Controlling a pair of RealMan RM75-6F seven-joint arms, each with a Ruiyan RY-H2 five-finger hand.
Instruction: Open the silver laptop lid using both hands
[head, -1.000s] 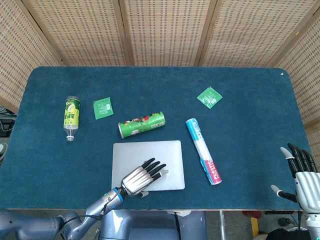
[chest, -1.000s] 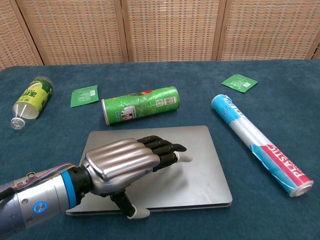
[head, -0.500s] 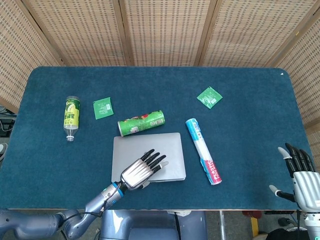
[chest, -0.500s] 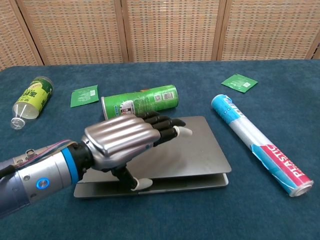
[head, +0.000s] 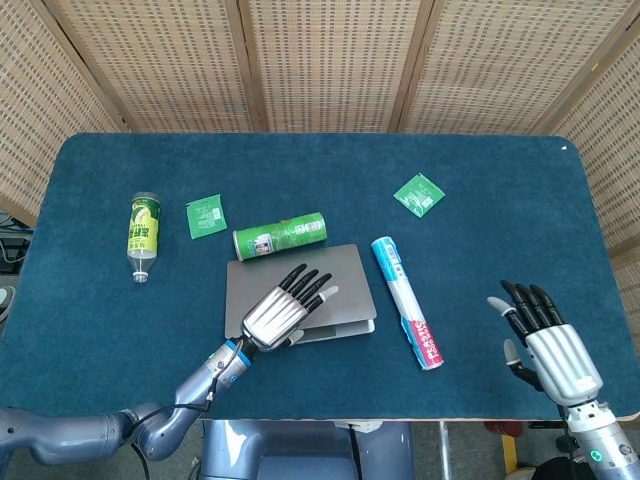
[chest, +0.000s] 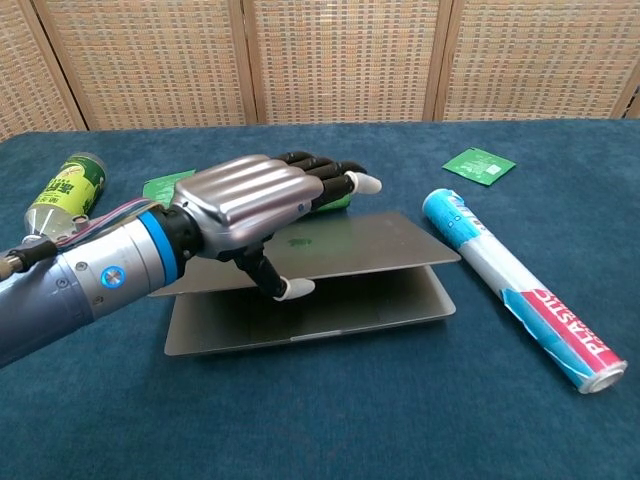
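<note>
The silver laptop (head: 343, 272) lies near the table's front, left of centre, with its lid (chest: 385, 240) lifted a little off the base (chest: 320, 315). My left hand (head: 285, 308) grips the lid's front edge, fingers (chest: 325, 170) stretched over the top and thumb (chest: 285, 285) tucked beneath it. At the front right my right hand (head: 545, 345) hovers with its fingers spread and holds nothing. It is well apart from the laptop and absent from the chest view.
A green can (head: 280, 238) lies just behind the laptop, mostly hidden in the chest view. A plastic-wrap roll (head: 407, 315) lies to the laptop's right. A bottle (head: 143, 232) and a green packet (head: 205, 215) sit at the left, another packet (head: 419, 193) at the back right.
The lid has gone from flat to partly raised under my left hand, pushing the green can back. My right hand has moved in from the right edge toward the table.
</note>
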